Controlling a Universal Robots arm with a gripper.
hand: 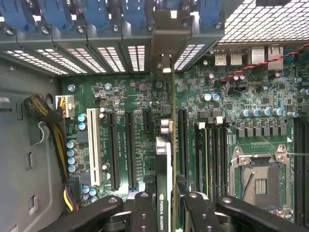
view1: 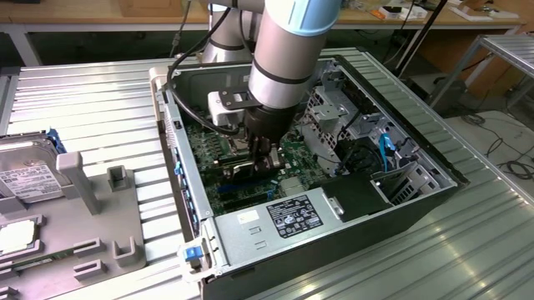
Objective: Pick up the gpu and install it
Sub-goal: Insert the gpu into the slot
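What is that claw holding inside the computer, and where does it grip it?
The gripper holds the gpu edge-on, its fingers pinching both faces at the cooler, away from the bracket.

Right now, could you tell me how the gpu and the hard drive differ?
The gpu stands on edge inside the case; the hard drive lies flat outside it. The gripper clamps the gpu; the hard drive sits untouched. The gpu is black-edged, the hard drive silver with a white label. Both are computer parts.

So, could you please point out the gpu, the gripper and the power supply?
gpu [hand: 163, 164]: wrist view, card's facing edge.
gripper [view1: 262, 164]: exterior view, between fingertips.
power supply [view1: 288, 219]: exterior view, its label.
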